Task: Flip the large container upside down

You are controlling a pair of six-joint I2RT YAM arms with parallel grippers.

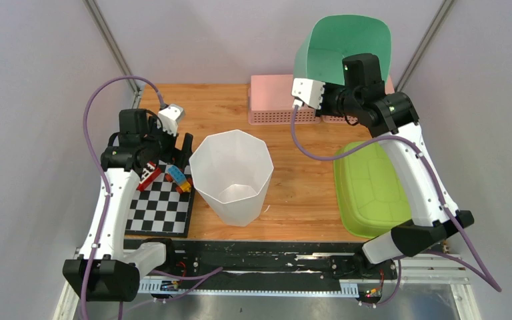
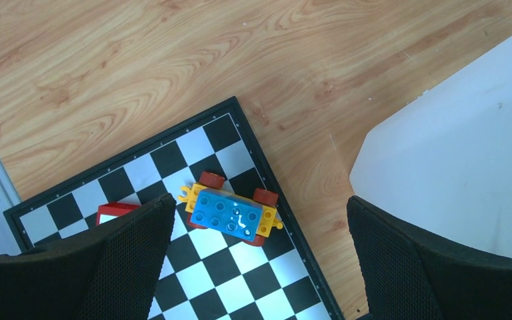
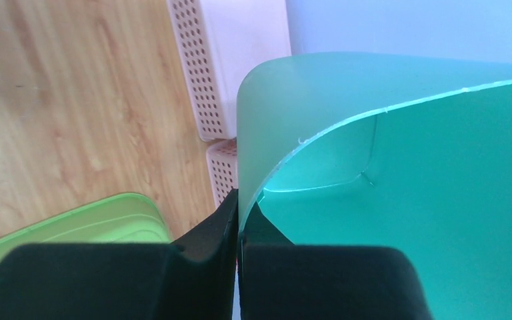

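The raised green container hides part of the pink baskets at the table's far edge. In the left wrist view, a finger of the left gripper covers most of a red block, and the white bin is cut off at the right edge.

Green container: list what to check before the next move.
1. Right jaws shut on the green container wall: ok.
2. Container turned upside down: not ok, held tilted in the air, opening toward the arms.
3. Container clear of the pink baskets below it: cannot tell.
4. Left jaws open, away over the checkerboard: ok.
5. White bin apart from the container: ok.
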